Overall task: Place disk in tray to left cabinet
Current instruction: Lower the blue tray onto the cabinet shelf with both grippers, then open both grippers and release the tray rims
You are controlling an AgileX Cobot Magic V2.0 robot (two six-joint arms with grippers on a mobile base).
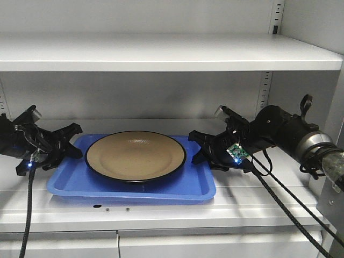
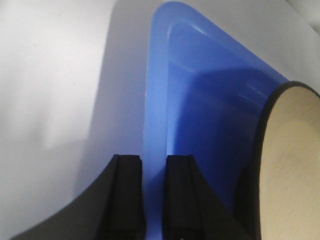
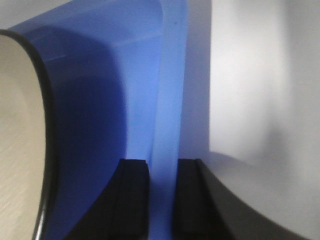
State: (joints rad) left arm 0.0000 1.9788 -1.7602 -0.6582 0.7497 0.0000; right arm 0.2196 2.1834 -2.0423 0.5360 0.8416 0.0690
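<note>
The tan disk (image 1: 135,155) with a black rim lies in the blue tray (image 1: 129,191), which rests on the lower shelf (image 1: 269,201) of the light grey cabinet. My left gripper (image 1: 75,141) is at the tray's left edge. In the left wrist view its jaws (image 2: 155,160) are closed on the tray's rim (image 2: 157,100), with the disk (image 2: 295,160) at right. My right gripper (image 1: 194,148) is at the tray's right edge. In the right wrist view its jaws (image 3: 163,162) are closed on the rim (image 3: 170,90), with the disk (image 3: 20,125) at left.
An upper shelf (image 1: 161,54) spans the cabinet close above both arms. Slotted rails (image 1: 264,91) run up the back wall. The cabinet's right side wall (image 1: 333,107) stands just beyond my right arm. Black cables (image 1: 285,204) hang from the right arm over the shelf's front.
</note>
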